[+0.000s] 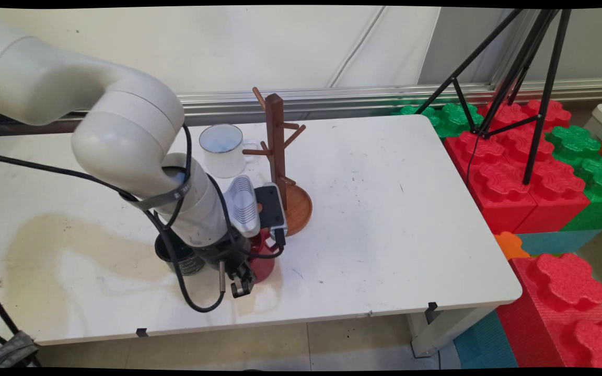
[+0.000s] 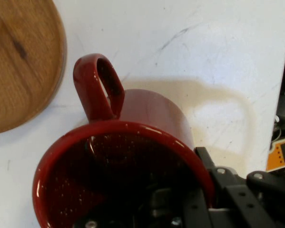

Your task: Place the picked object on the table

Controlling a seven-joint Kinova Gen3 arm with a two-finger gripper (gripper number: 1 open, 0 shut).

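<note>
Red mug (image 2: pixel 154 111) stands on the table (image 1: pixel 384 209) just beside the mug tree's wooden base (image 2: pixel 18 61), its rim right against the gripper (image 1: pixel 241 286). You cannot tell whether the gripper has closed on it, so check before moving and keep the handle clear of the base.

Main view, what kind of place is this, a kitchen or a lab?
Probably a robotics lab: a cabled arm works at a bare white table, a tripod stands beside it, and foam blocks surround it.
</note>
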